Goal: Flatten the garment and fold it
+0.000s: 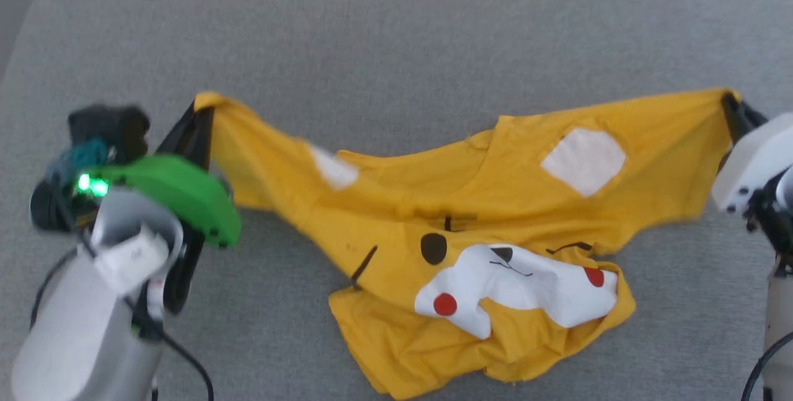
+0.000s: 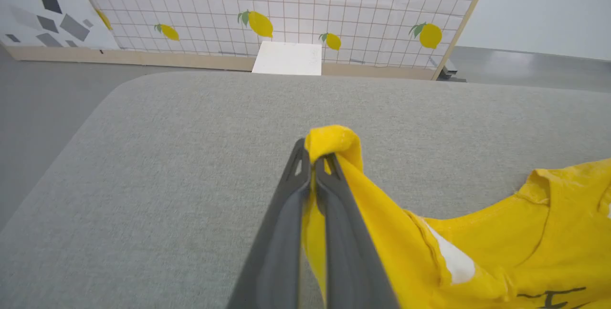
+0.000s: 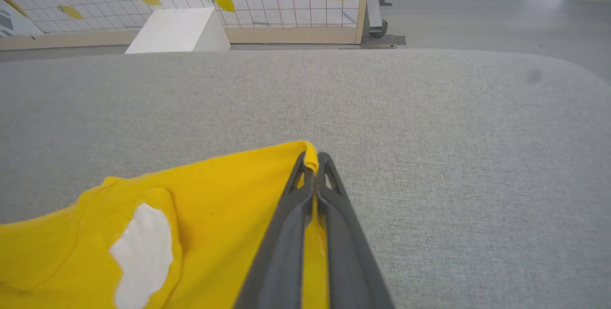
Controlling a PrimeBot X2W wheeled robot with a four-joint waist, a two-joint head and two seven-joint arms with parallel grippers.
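Observation:
The yellow T-shirt point(image 1: 471, 227) with a tiger face print hangs stretched between my two grippers over the grey cushioned surface point(image 1: 396, 35). Its lower part lies crumpled, with the white muzzle, red cheek dots and black marks bunched near the front. My left gripper point(image 1: 199, 110) is shut on the shirt's left corner, seen up close in the left wrist view point(image 2: 315, 154). On the other side my right gripper point(image 1: 731, 103) is shut on the right corner, its fingers point(image 3: 329, 185) pinching a yellow edge point(image 3: 229, 189). A white ear patch point(image 1: 583, 159) faces up.
The grey surface has rounded far corners and ends at the floor point(image 2: 43, 89) on the left. Beyond it stand a white box point(image 2: 288, 58) and a lemon-patterned grid panel point(image 2: 286, 8). A metal foot point(image 3: 379, 27) stands on the floor at the far right.

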